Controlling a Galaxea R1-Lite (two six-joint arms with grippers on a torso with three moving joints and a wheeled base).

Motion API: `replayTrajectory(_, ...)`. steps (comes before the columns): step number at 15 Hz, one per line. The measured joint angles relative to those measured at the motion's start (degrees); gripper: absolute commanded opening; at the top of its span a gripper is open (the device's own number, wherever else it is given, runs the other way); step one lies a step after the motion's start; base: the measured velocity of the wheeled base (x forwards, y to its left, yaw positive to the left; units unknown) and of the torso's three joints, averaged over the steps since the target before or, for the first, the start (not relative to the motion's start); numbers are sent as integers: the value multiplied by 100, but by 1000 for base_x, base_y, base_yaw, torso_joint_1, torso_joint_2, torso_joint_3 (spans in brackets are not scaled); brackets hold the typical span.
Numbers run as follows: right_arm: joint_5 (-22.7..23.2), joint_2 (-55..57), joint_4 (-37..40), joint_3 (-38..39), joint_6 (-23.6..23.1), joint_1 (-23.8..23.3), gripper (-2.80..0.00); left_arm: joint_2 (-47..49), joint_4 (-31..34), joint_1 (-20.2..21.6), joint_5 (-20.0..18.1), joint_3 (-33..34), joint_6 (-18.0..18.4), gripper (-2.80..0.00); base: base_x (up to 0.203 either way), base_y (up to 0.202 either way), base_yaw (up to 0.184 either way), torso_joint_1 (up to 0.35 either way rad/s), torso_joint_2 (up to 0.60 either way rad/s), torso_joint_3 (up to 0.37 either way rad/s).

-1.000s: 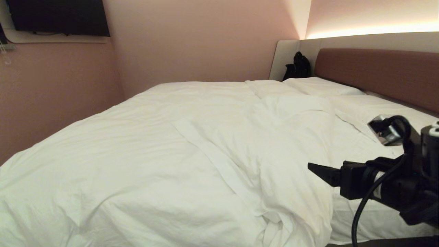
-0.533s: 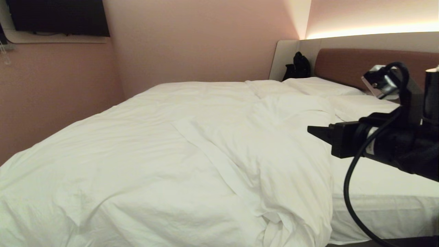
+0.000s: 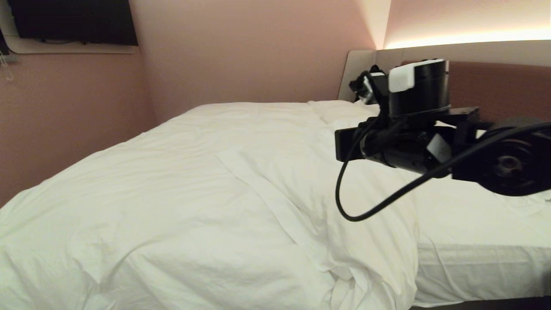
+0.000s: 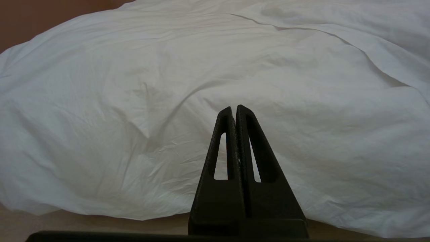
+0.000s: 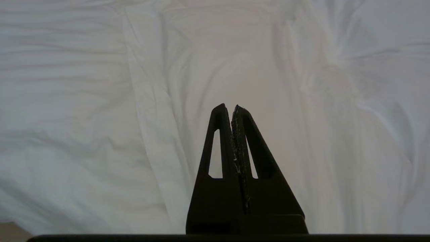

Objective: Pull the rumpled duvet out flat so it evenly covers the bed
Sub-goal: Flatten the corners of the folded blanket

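The right end effector (image 5: 228, 107) has risen and swung out over the duvet (image 3: 193, 193), its fingers now pressed together on nothing, while the duvet lies rumpled across the bed (image 3: 473, 267) and the left end effector (image 4: 234, 108), also pressed together, hangs beside it.

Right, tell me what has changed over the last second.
The right arm rose and swung left over the bed, so the right pincer now hangs above the duvet, fingers together, holding nothing. Duvet, pillows and the shut left pincer stayed as they were.
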Motion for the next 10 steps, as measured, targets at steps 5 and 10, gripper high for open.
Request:
replayTrajectory(5, 0, 1365, -37, -1045, -345, 4, -280, 0, 0, 0, -2, 0, -2, -280, 0, 0, 0, 0, 0, 0)
replayTrajectory(10, 8, 2235, -72, -1467, -342, 199, -280, 0, 0, 0, -2, 0, -2, -280, 0, 0, 0, 0, 0, 0)
